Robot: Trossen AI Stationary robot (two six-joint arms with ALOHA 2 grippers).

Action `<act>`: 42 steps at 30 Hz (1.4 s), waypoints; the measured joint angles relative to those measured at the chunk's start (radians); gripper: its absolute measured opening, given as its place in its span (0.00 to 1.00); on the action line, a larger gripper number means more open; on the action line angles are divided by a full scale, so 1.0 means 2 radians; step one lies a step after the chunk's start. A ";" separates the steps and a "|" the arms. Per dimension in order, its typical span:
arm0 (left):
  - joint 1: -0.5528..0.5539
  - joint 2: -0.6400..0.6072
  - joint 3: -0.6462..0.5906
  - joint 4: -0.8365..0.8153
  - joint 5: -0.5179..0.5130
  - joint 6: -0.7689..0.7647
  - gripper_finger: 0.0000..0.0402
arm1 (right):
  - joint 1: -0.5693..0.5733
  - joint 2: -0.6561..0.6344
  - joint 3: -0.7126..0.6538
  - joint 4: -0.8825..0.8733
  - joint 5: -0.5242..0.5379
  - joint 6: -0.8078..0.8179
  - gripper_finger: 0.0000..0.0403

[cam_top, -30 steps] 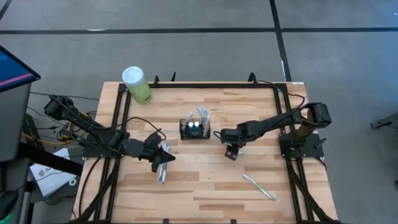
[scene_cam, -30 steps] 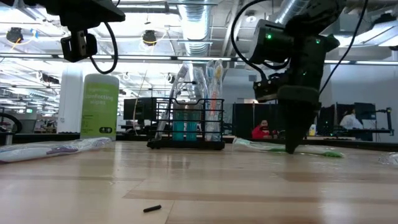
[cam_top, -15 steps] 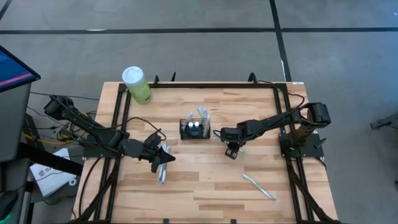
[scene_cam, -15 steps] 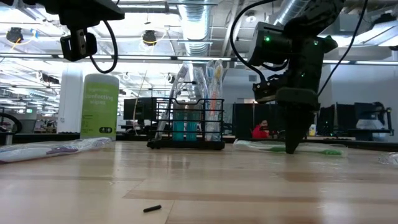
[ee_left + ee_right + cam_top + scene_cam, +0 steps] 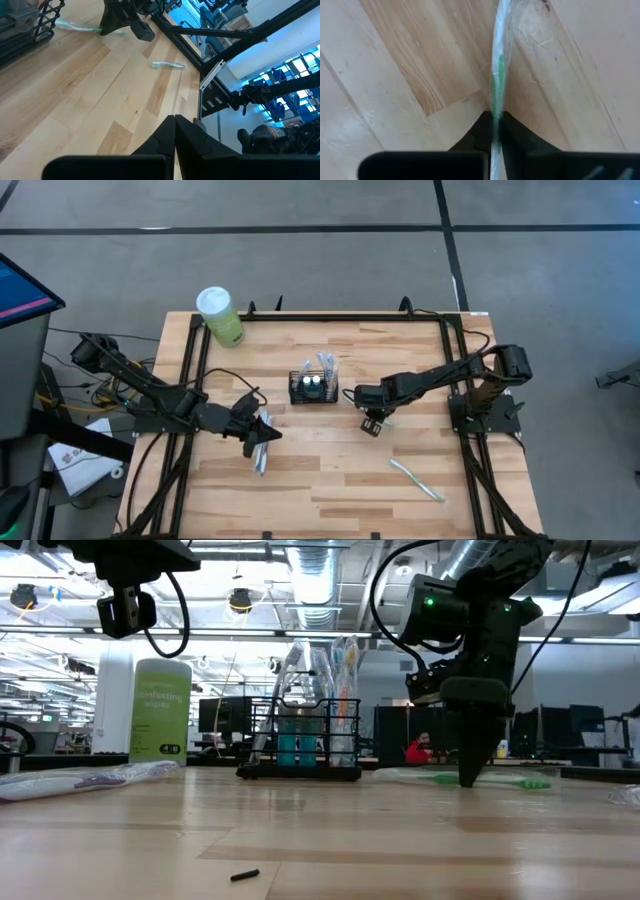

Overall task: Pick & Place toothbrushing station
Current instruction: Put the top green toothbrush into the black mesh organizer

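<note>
The black wire-mesh caddy [image 5: 314, 387] sits just below centre of the high view, toothbrushes and tubes poking out. Looks light and stiff, but top-heavy, so I'd pinch a top rim wire. To its right, the right gripper [image 5: 495, 120] is closed on a wrapped green toothbrush [image 5: 496, 75] against the wood. Lower left, the left gripper [image 5: 262, 433] sits closed, holding nothing, over a wrapped toothbrush [image 5: 262, 452].
</note>
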 joint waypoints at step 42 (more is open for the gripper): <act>0.019 0.000 0.000 0.080 -0.058 0.046 0.00 | 0.036 -0.057 0.274 0.041 -0.014 0.039 0.03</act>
